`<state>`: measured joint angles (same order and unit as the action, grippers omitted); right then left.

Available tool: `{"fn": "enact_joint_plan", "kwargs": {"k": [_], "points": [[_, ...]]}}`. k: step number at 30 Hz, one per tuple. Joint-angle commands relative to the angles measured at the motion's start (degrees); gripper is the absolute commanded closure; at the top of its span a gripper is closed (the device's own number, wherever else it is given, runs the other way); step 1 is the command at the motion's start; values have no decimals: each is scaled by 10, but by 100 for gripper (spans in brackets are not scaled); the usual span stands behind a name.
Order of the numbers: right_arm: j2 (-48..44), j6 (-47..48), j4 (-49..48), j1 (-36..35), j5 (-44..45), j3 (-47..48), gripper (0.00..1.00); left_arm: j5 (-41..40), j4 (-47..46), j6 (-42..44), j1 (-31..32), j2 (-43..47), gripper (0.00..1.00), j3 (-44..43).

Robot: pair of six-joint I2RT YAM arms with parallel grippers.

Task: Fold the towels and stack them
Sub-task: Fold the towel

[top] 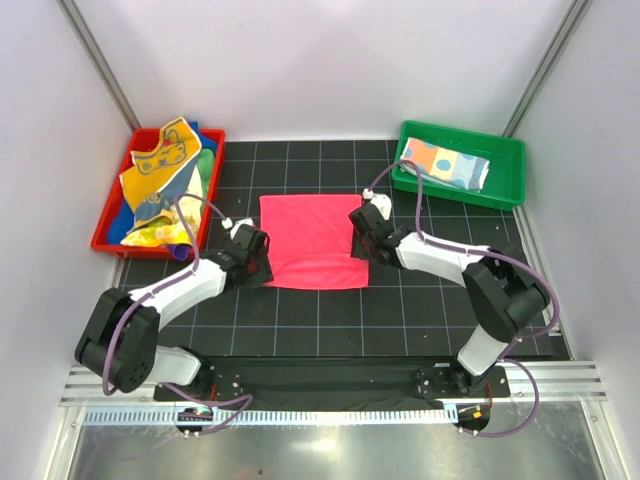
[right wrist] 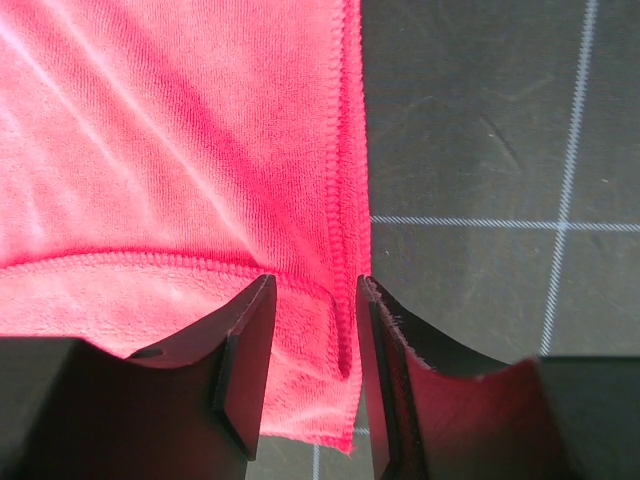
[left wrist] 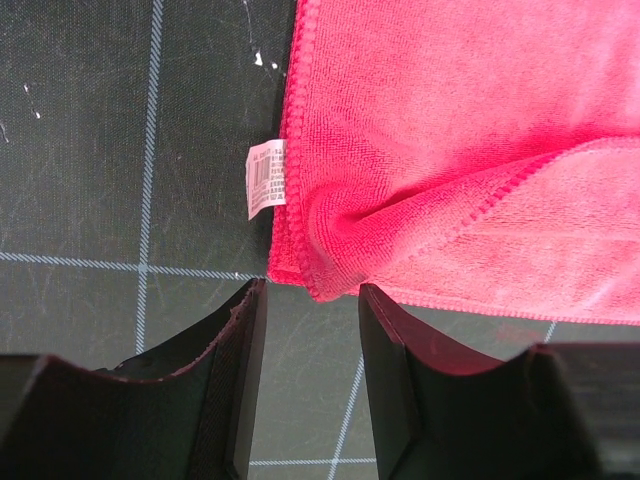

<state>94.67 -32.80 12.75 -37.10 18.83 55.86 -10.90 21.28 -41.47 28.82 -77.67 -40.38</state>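
My right claw, narrowly open, straddles the hem of the pink towel; left claw, equally narrow, sits just short of its corner. Ease forward, then pinch together.

The surface carries two trays, one red tray and one green tray. Towels: one pink-red towel lies on the surface, one patchwork towel is in the green tray, and the heap in the red tray cannot be counted. There are two tools, the left tool and the right tool.
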Motion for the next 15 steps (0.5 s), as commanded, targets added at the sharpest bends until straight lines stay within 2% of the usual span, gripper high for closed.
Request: {"fn": "enact_joint_plan", "kwargs": {"k": [1,7,12,15], "points": [[9,11,-25,-1,-7,21,57,-4,-7,9,2,-9,55,-6],[-4,6,-33,0,-12,0,75,-15,-6,3,2,-20,67,-7],[-34,6,-39,-1,-15,-30,82,-25,1,0,1,-14,75,-8],[-58,5,-46,-1,-19,-50,83,-32,7,-1,1,-10,77,-11]]}}
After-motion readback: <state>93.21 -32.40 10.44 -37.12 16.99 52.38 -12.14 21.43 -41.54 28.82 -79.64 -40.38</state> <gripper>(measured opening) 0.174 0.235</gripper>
